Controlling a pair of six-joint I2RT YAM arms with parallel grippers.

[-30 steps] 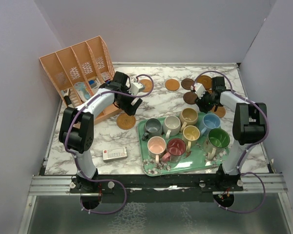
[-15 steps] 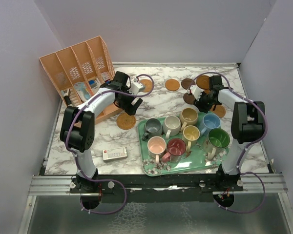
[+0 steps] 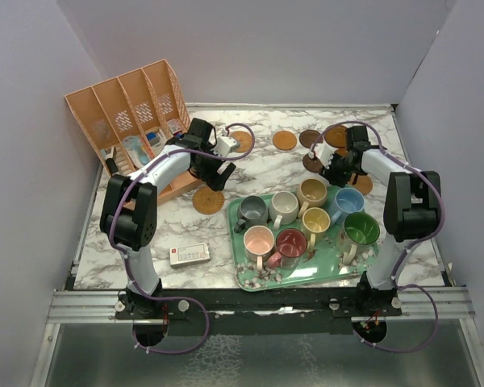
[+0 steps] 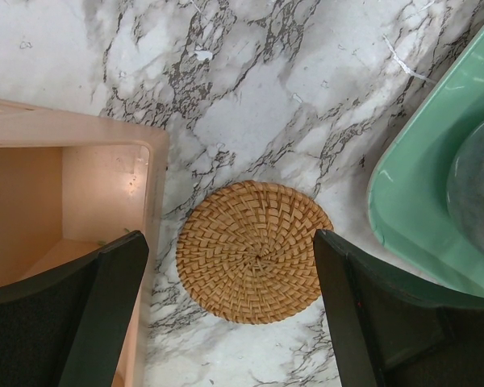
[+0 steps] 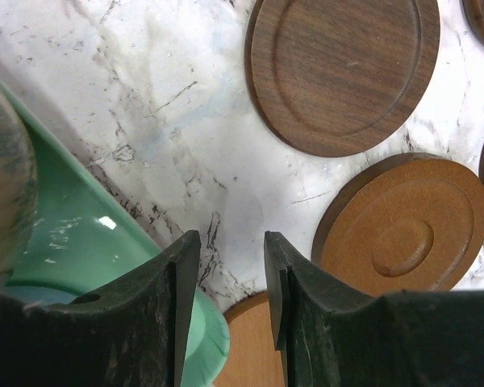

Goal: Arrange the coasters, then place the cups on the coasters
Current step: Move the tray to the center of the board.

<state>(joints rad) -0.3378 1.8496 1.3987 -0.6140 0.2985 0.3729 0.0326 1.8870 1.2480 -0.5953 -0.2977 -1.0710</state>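
Left tool (image 4: 227,242): spread wide, empty. Its fingers straddle the woven coaster (image 4: 254,251) at the coaster's 9 and 3 o'clock, with no grip on it. The coaster lies flat on the table (image 4: 250,97), with the peach rack (image 4: 73,185) at its 9 o'clock and the green tray (image 4: 403,210) at its 3 o'clock.

Right tool (image 5: 226,250): a narrow gap, nothing in it, bare marble between the fingertips. Dark brown coaster (image 5: 339,72) at 1 o'clock, orange-brown coaster (image 5: 403,226) at 3 o'clock, neither touched.

Counts, overhead view:
- Coasters (image 3: 285,140): seven plain, possibly an eighth under the right arm.
- Cups (image 3: 284,205): eight, all on the tray. Grey, cream, tan, blue, pink, dark red, yellow, green.

White box (image 3: 189,255) at the tray's 9 o'clock: red label, print too small to read.
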